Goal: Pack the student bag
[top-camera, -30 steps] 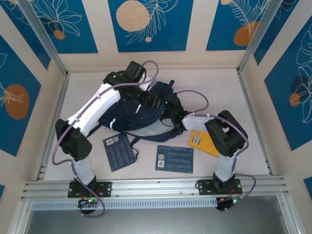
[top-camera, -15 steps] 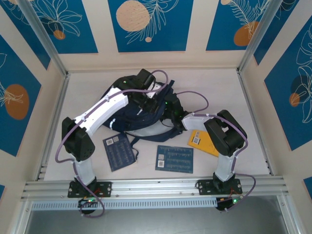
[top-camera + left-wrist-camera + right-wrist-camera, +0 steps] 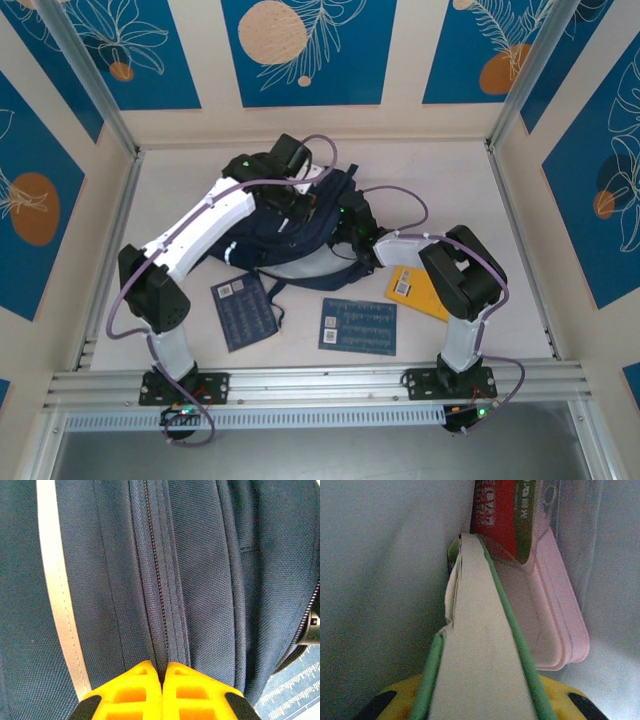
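The soft navy fabric student bag (image 3: 272, 250) slumps mid-way across the table (image 3: 450, 180), toward its far edge. It is likely limp and best pinched at its zip seam, where the left gripper (image 3: 162, 681) is clamped shut. The right gripper (image 3: 483, 702) grips a green-covered book (image 3: 480, 640) inside.

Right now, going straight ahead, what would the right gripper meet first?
The green-covered book in the right gripper would lead, likely reaching the red packet beside the pink case inside the student bag; depth unclear.
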Available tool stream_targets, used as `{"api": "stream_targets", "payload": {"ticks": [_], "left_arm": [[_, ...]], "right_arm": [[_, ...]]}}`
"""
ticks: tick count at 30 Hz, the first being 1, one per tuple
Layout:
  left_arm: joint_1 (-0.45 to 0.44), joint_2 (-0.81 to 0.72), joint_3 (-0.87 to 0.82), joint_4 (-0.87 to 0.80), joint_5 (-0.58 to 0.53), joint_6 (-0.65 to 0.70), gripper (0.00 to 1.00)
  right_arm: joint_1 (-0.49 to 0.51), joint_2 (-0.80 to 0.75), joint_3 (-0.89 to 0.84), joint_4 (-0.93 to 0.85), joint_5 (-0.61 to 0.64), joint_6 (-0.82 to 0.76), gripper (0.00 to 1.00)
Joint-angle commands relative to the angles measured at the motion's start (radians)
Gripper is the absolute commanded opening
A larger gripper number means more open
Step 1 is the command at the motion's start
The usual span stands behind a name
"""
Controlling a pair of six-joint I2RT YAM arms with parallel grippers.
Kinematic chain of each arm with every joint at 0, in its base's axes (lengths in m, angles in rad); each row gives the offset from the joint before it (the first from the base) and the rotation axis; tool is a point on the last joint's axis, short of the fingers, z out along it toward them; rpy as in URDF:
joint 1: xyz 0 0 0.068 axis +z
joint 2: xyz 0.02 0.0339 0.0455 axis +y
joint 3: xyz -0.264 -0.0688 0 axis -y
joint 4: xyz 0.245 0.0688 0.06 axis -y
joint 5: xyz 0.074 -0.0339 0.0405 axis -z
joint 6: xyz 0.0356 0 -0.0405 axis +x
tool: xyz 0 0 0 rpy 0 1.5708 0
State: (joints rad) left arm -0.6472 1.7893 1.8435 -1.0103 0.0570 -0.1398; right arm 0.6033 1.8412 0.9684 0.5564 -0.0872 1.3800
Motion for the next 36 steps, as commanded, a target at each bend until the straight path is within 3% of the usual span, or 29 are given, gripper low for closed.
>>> {"api": "stream_targets", "payload": {"ticks": [1,8,14,21,23,26,27,31,36], "left_arm": [[0.052,-0.107,0.056,0.054,-0.026,-0.007,0.00],[0.129,-0.168,0.068,0.082,0.072,-0.059,0.00],[0.135,-0.142,0.106,0.105,0.177,-0.085,0.00],[0.135,-0.104,0.163,0.133,0.214,-0.103,0.00],[0.135,-0.089,0.184,0.130,0.215,-0.103,0.00],[0.141,-0.075,0.192,0.134,0.213,-0.105,0.00],[0.147,-0.073,0.188,0.137,0.214,-0.108,0.00],[0.177,-0.079,0.169,0.150,0.236,-0.121,0.00],[0.217,-0.088,0.137,0.177,0.256,-0.139,0.00]], "right_arm": [[-0.011,-0.043,-0.011,0.042,-0.021,-0.009,0.00],[-0.025,-0.032,-0.012,0.049,-0.039,-0.005,0.00],[-0.011,0.024,0.075,0.043,-0.089,0.011,0.00],[0.050,0.142,0.242,-0.141,0.027,0.090,0.07],[0.073,0.194,0.297,-0.120,0.056,0.099,0.19],[0.079,0.274,0.352,0.032,0.013,0.108,0.56],[0.076,0.279,0.355,0.074,-0.001,0.094,0.63],[0.074,0.190,0.290,0.073,0.031,-0.040,0.75],[0.027,0.099,0.158,0.103,0.003,-0.073,0.76]]}}
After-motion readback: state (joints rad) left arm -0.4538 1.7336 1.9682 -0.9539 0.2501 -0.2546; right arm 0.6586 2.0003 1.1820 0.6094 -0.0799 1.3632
